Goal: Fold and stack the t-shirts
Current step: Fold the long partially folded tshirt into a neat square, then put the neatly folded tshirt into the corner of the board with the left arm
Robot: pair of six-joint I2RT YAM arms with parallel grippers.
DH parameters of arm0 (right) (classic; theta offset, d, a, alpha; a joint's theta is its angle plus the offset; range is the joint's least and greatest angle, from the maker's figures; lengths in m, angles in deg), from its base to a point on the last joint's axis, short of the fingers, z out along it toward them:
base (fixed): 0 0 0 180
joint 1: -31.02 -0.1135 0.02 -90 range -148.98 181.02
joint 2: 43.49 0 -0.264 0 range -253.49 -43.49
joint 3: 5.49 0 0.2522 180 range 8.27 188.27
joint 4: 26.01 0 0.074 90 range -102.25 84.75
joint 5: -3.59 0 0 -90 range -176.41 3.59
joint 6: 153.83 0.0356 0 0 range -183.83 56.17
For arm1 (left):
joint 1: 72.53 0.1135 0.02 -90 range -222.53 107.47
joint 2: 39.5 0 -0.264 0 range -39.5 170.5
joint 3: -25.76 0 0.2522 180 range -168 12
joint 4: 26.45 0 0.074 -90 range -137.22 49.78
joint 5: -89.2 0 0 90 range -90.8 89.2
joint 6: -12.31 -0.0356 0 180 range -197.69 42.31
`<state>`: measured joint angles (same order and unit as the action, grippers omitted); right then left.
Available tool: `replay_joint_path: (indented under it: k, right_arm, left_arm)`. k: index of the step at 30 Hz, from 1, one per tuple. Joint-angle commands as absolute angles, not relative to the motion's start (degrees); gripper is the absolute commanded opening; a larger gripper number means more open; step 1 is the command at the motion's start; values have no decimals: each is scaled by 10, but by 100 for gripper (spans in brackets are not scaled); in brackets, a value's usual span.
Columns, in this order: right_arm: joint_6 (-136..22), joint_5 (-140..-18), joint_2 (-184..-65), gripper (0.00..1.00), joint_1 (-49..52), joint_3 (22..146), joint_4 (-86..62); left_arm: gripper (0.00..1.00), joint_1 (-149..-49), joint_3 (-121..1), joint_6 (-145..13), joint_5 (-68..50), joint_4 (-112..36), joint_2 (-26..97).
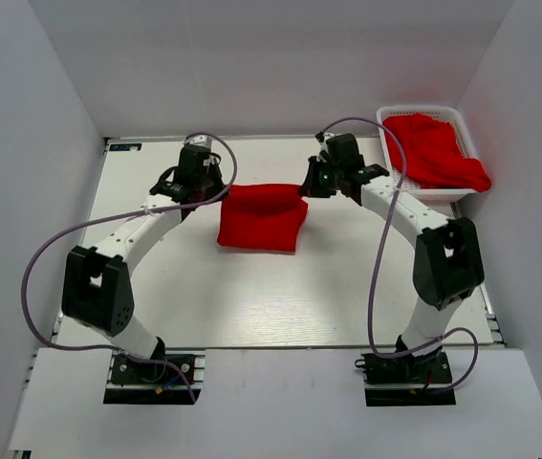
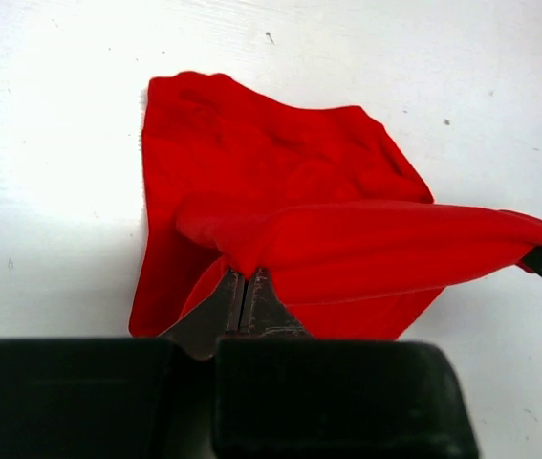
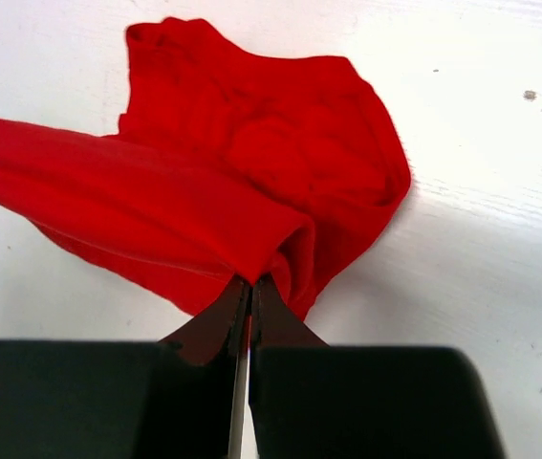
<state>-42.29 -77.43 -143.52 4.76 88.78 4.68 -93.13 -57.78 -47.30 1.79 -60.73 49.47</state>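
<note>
A red t-shirt lies partly folded at the middle of the white table. My left gripper is shut on its far left corner, seen in the left wrist view. My right gripper is shut on its far right corner, seen in the right wrist view. The held far edge is lifted and stretched between the two grippers, above the rest of the shirt. More red t-shirt fabric is heaped in a basket at the back right.
The white lattice basket stands at the back right corner, close to the right arm. White walls close in the table on the left, back and right. Purple cables loop from both arms.
</note>
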Motion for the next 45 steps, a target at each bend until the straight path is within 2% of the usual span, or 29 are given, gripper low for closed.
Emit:
replay_joint_path:
  k: [1,15,16,17,18,19,20,21,22,23,27,36,40,43,45]
  right_arm:
    - [-439,-756,-1474,0,73,931,61]
    - [-444,-670,-1653,0,104,1100,102]
    - [-445,-665,-1660,0,104,1110,102]
    - [-447,-661,-1672,0,107,1116,100]
    - [-443,-650,-1689,5,107,1130,88]
    - [-440,-648,-1700,25,109,1155,88]
    - [-435,-646,-1720,35,112,1191,91]
    - [-427,-645,-1740,58,116,1223,95]
    - [-426,-649,-1744,58,119,1252,98]
    - [-422,-646,-1754,90,124,1263,92]
    - [-424,-645,-1710,90,127,1267,86]
    - [-453,-636,-1563,90,120,1000,26]
    - [-460,-641,-1501,90,123,919,14]
    - [-464,-661,-1457,90,121,859,7]
    - [-463,-669,-1424,90,125,826,2]
  left_arm:
    - [0,-915,-617,-488,54,-604,523]
    - [0,-880,-718,-494,35,-600,687]
    - [3,-880,-724,-494,28,-592,692]
    - [36,-880,-724,-494,28,-584,698]
    - [52,-875,-733,-500,23,-584,715]
    - [67,-875,-752,-500,23,-579,725]
    - [91,-869,-768,-505,23,-585,737]
    - [100,-862,-812,-505,29,-597,765]
    - [100,-862,-835,-505,29,-609,777]
    - [100,-855,-876,-505,29,-630,786]
    - [100,-854,-886,-538,-4,-625,783]
    - [100,-866,-688,-598,-59,-573,686]
    - [100,-866,-668,-622,-99,-573,691]
    - [94,-866,-661,-628,-99,-580,716]
    - [86,-871,-656,-634,-99,-580,730]
